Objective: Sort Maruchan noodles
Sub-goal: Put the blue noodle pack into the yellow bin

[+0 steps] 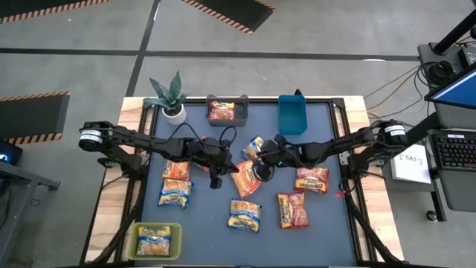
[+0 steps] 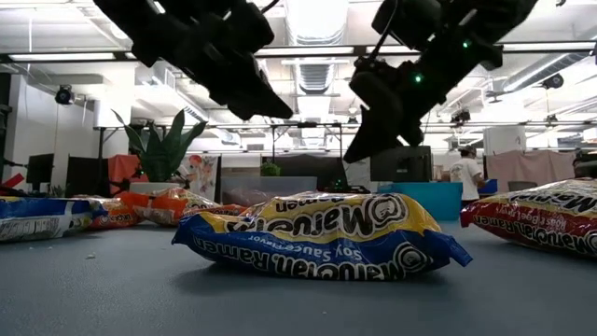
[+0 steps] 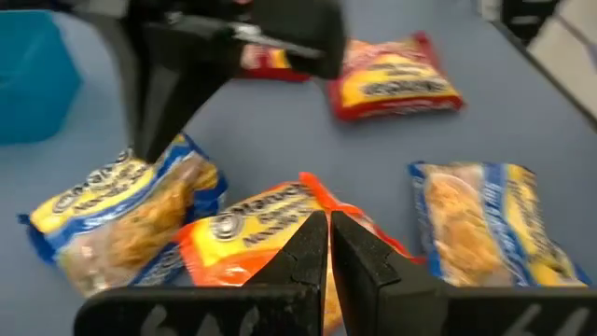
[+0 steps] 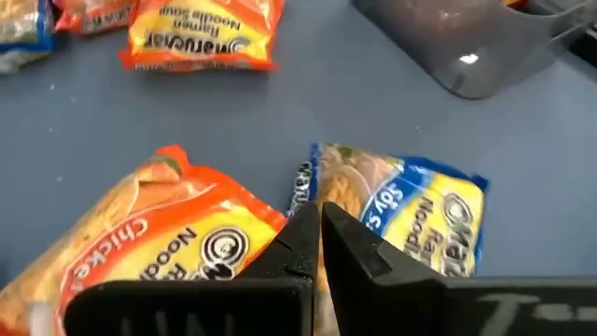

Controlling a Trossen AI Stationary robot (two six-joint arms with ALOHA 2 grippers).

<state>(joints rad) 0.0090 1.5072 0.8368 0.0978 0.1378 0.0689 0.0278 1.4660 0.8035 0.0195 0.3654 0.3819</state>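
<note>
Grey concrete floor [image 1: 89,30] is spreading around the table, crossed by dark seams and black-and-orange hazard strips [image 1: 223,11]. Long ceiling lights [image 2: 317,19] are glowing overhead — white beams running between them. A desk with a keyboard [image 1: 455,151] is standing at one side; a person in a white shirt [image 2: 464,174] is standing far back.

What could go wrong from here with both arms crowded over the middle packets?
The left gripper and right gripper, both shut and empty, hang close together above the mat, so the arms could collide. The orange packet and the yellow-and-blue packet lie touching between them; closing on one may drag or pinch the other, so a mixed pair could land in the blue bin.
</note>
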